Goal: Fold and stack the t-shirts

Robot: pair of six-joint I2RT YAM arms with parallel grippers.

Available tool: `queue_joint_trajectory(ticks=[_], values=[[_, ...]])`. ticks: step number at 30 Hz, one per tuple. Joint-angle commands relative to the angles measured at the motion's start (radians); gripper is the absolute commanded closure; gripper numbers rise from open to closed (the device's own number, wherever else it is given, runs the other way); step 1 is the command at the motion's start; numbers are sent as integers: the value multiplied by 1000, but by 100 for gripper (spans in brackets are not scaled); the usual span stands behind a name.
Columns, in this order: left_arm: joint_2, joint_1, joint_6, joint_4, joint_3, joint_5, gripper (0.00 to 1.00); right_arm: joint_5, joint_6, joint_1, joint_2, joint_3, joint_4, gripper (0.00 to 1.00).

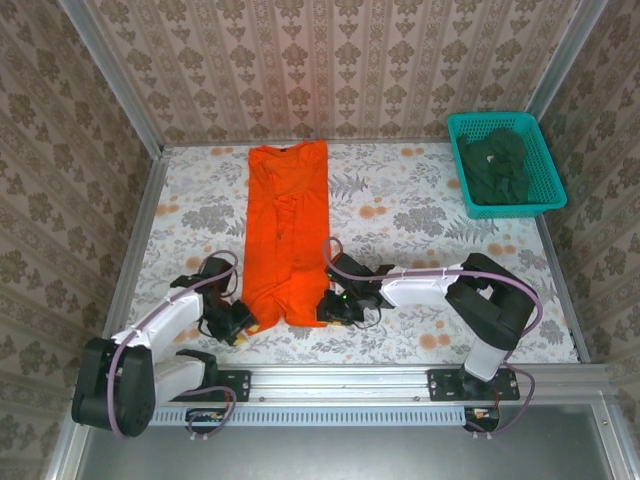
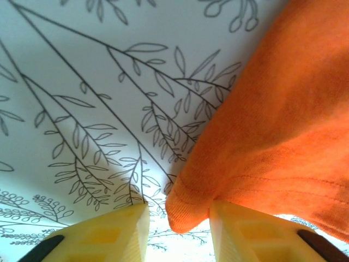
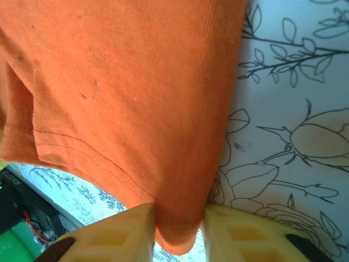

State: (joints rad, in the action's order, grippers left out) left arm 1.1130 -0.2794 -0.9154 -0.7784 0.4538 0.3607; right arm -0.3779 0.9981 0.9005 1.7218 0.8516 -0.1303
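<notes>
The bright orange t-shirt [image 1: 287,220] lies on the table as a long narrow strip running from the back toward the near edge. At its near left corner sits my left gripper [image 1: 238,322]. In the left wrist view that gripper [image 2: 179,218] is open around the orange corner [image 2: 188,213]; the cloth touches one yellow finger [image 2: 245,229] and a gap shows beside the other. At the near right corner, my right gripper [image 1: 335,305] [image 3: 179,218] is closing on the orange t-shirt [image 3: 125,82], with cloth filling the space between both pads. Dark green t-shirts [image 1: 497,165] lie in the basket.
The teal mesh basket [image 1: 548,160] stands at the back right corner of the floral-patterned table [image 1: 420,220]. Papered walls close in the back and both sides. A metal rail [image 1: 400,380] with the arm bases runs along the near edge.
</notes>
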Motion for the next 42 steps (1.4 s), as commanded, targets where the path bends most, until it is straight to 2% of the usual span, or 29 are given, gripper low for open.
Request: queue_joint_trajectory(ticks=[1, 5, 10, 12, 18, 30, 36, 42], values=[[24, 6, 0, 130, -17, -21, 70, -18, -1, 6, 34, 21, 10, 74], [56, 6, 13, 146, 1, -21, 75, -18, -8, 2, 34, 25, -1, 84], [102, 5, 82, 102, 40, -53, 95, -20, -16, -9, 32, 15, -35, 99], [99, 3, 103, 76, 46, -72, 100, -27, -19, -14, 21, -1, -34, 100], [45, -24, 121, 22, 51, -107, 100, -43, -39, -19, -36, -62, -61, 100], [3, -210, 64, -67, 79, -112, 100, -59, 35, -15, -181, -259, -19, 100], [-19, -222, 68, -120, 130, -100, 100, -55, 62, -14, -220, -273, -11, 100], [-13, -211, 82, -170, 271, -96, 100, -11, 100, -60, -323, -218, -38, 100]])
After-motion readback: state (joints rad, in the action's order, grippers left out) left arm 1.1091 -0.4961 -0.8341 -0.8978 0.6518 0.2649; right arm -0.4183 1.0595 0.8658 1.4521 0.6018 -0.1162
